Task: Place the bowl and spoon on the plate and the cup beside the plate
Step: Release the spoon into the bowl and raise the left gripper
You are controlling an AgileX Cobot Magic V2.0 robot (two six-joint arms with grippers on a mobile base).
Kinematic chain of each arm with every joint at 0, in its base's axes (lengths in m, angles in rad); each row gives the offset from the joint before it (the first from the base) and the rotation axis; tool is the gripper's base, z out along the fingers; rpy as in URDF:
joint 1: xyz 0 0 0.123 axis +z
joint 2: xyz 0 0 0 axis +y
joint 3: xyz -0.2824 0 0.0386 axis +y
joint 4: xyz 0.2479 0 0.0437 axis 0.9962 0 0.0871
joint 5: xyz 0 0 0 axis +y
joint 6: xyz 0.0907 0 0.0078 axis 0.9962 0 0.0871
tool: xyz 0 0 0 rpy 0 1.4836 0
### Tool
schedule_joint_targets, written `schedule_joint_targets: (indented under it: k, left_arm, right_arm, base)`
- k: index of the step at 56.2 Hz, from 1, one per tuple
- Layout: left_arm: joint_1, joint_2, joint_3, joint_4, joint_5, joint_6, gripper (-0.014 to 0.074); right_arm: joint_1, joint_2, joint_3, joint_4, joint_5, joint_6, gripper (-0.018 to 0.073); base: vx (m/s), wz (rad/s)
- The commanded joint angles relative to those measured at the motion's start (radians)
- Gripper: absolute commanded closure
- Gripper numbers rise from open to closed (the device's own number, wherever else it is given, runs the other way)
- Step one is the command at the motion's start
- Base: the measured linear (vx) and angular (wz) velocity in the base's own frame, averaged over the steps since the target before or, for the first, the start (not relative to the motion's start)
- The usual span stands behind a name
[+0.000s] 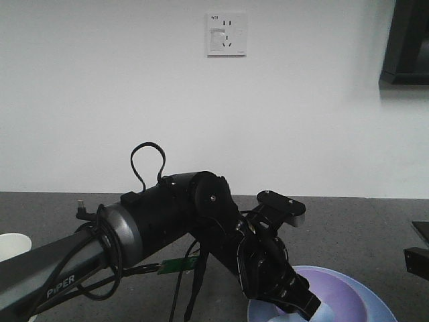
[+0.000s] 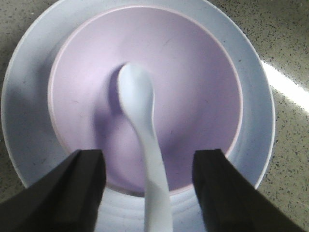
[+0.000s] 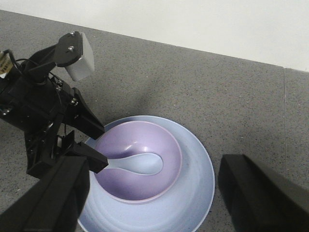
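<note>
Spoon lies in the bowl on the plate, my left claw wide astride its handle, right claw wide, empty. "PiPER" marks the arm; grey speckled worktop, white wall.

And there's the left arm, glossy black shell with a silver-grey band around the fat joint; white PIPER lettering at eight o'clock on the long link; a thin black cable makes a loop at twelve o'clock off the joint, more black wires bundled at nine; a small green circuit board at six; a silver-grey camera block under a black bracket with one screw head; left gripper's fingers, matte black slabs; right gripper's fingers, same blocky black.
</note>
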Motion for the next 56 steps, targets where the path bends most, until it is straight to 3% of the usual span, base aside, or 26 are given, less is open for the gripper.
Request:
schedule_joint_targets:
  k: [1, 9, 15, 20, 27, 34, 47, 56]
  left_arm:
    - [-0.005, -0.103, -0.037, -0.028, -0.032, -0.008, 0.0028]
    - [-0.005, -0.198, -0.037, 0.095, 0.022, -0.009, 0.0031]
    - [-0.004, -0.271, -0.037, 0.288, 0.11, -0.082, 0.0031]
    - [0.007, -0.329, -0.037, 0.502, 0.202, -0.163, 0.0031]
    - [0.06, -0.402, -0.015, 0.673, 0.246, -0.244, 0.0031]
    - [0.138, -0.482, 0.028, 0.678, 0.246, -0.263, 0.0031]
    - [0.377, -0.595, 0.246, 0.716, 0.243, -0.259, 0.0031]
    - [0.483, -0.595, 0.371, 0.714, 0.173, -0.25, 0.0031]
  right_arm:
    - [0.003, -0.006, -0.03, 0.006, -0.071, -0.002, -0.0029]
    - [0.003, -0.006, -0.03, 0.006, -0.071, -0.002, -0.0029]
    - [0.003, -0.006, -0.03, 0.006, -0.071, -0.002, -0.0029]
    - [0.003, -0.006, -0.03, 0.005, -0.076, -0.002, -0.0029]
    - [0.003, -0.006, -0.03, 0.005, -0.078, -0.002, -0.0029]
    - [0.003, -0.006, -0.03, 0.006, -0.077, -0.002, -0.0029]
    - [0.003, -0.006, -0.03, 0.006, -0.078, -0.002, -0.0029]
    - [0.003, -0.006, -0.03, 0.006, -0.09, -0.002, -0.0029]
  base:
    - [0.0, 0.0]
    - [0.0, 0.0]
    - [0.0, 0.0]
    - [0.0, 0.0]
    - [0.0, 0.0]
    - [0.0, 0.0]
    - [0.0, 0.0]
    - [0.0, 0.0]
